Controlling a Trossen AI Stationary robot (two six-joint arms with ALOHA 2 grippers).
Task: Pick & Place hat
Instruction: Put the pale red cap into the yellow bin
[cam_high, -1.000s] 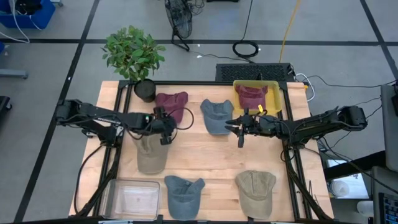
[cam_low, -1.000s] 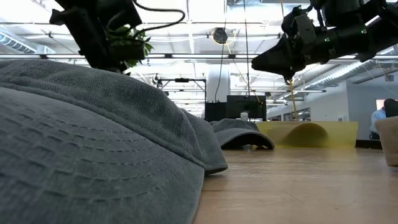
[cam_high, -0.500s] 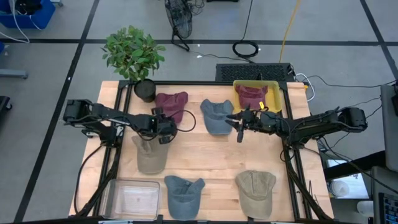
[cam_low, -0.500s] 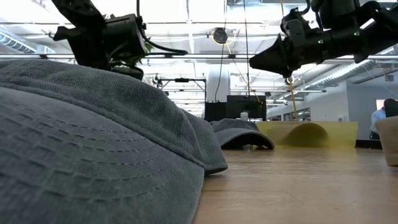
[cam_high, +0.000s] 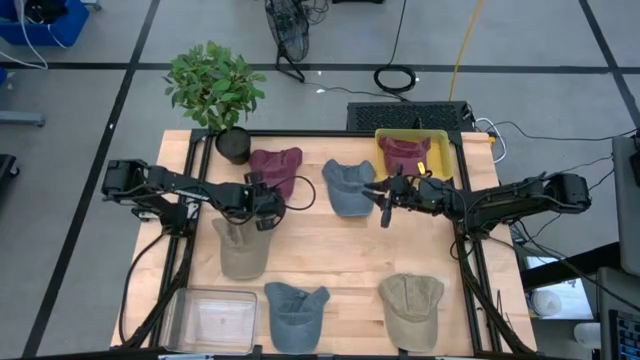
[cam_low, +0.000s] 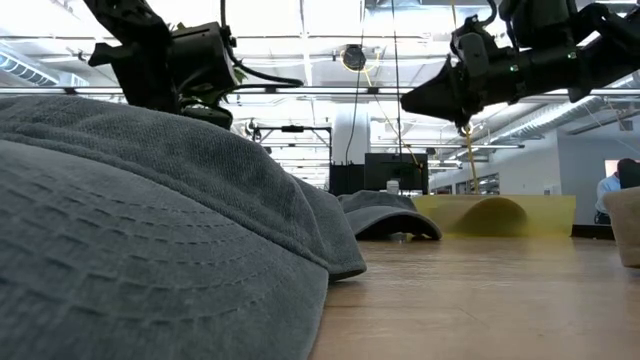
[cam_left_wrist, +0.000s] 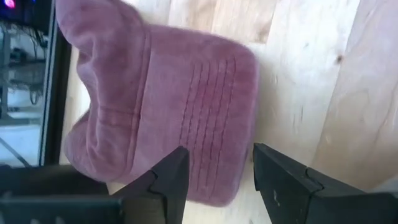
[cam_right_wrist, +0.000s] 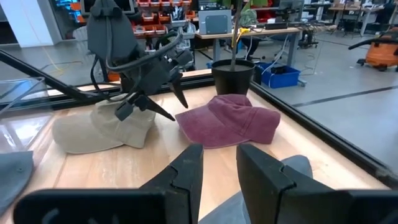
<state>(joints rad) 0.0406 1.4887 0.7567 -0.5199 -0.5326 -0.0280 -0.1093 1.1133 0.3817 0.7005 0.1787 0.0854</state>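
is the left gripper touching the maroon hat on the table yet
Apart. The left wrist view shows the left gripper open above the maroon hat, its fingers holding nothing.

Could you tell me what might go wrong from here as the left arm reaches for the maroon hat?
The left tool hangs open over the brim edge of the maroon hat, so it may pinch only a thin fold and slip. The tan hat lies just beside it, so the arm could drag it. The plant pot stands close and might get nudged.
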